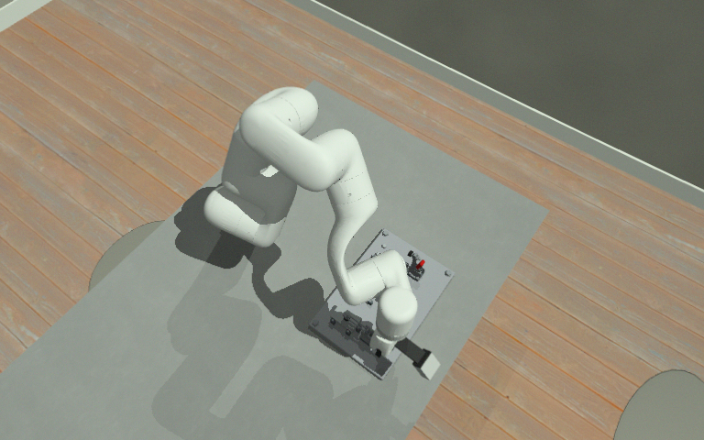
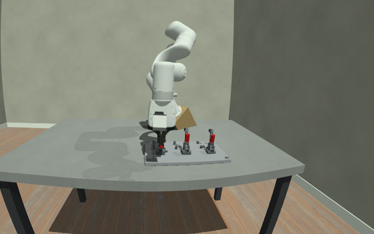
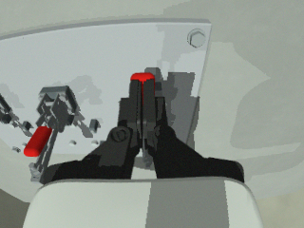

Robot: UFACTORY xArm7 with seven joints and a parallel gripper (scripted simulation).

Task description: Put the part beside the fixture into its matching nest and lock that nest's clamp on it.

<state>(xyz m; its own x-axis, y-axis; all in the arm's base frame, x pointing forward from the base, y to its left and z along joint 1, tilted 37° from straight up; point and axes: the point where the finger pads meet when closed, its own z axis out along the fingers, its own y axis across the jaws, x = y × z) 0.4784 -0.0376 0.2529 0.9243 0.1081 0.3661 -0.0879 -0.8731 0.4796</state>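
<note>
The grey fixture plate (image 1: 432, 286) (image 2: 197, 158) (image 3: 95, 49) carries three clamps. My gripper (image 2: 161, 143) (image 3: 142, 94) is shut, its fingers together over the clamp at the left end in the exterior view. That clamp's red handle (image 2: 161, 146) (image 3: 142, 77) lies low at the fingertips; contact is unclear. The middle clamp's red handle (image 2: 187, 137) (image 3: 38, 142) stands up, with its bar raised. The right clamp's red handle (image 1: 420, 264) (image 2: 212, 138) also stands up, bar raised. The part cannot be made out; the fingers and shadow hide most of the left nest, including its bar.
The fixture stands on the grey table (image 1: 470, 223) (image 2: 110, 170). The middle clamp stands beside the fingers, on the left in the wrist view. A bolt head (image 3: 196, 38) sits at the plate's corner. The arm's shadow covers the left end of the plate. A brown angular object (image 2: 186, 117) shows behind the gripper.
</note>
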